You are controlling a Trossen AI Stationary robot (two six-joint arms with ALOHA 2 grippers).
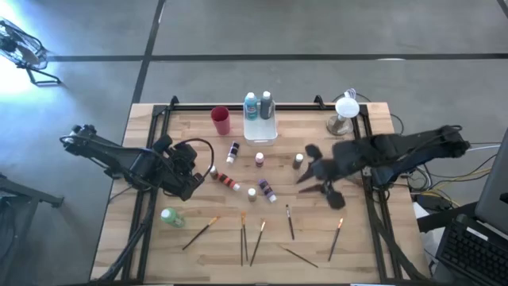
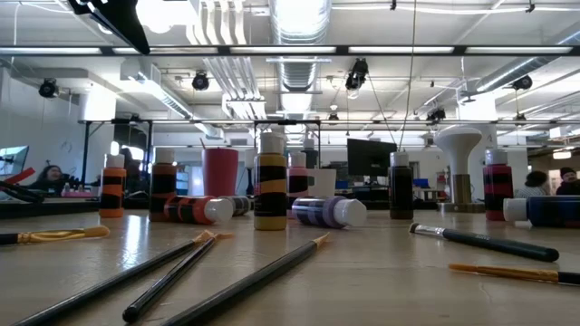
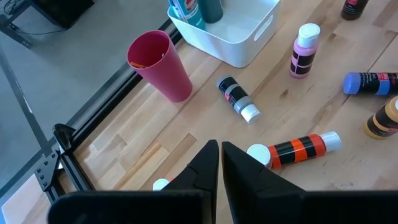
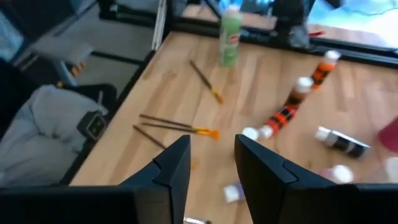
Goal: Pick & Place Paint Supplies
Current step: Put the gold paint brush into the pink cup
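High view: the right gripper [image 1: 317, 184], fingers parted and empty, hovers over the wooden worktop [image 1: 198, 250] right of centre, beside scattered small paint bottles [image 1: 263, 189]; thin brown paintbrushes [image 1: 244, 237] lie near the front edge. Left wrist view: the left gripper [image 3: 220, 163] is pinched shut, empty, above an orange-and-black striped bottle [image 3: 297, 149].
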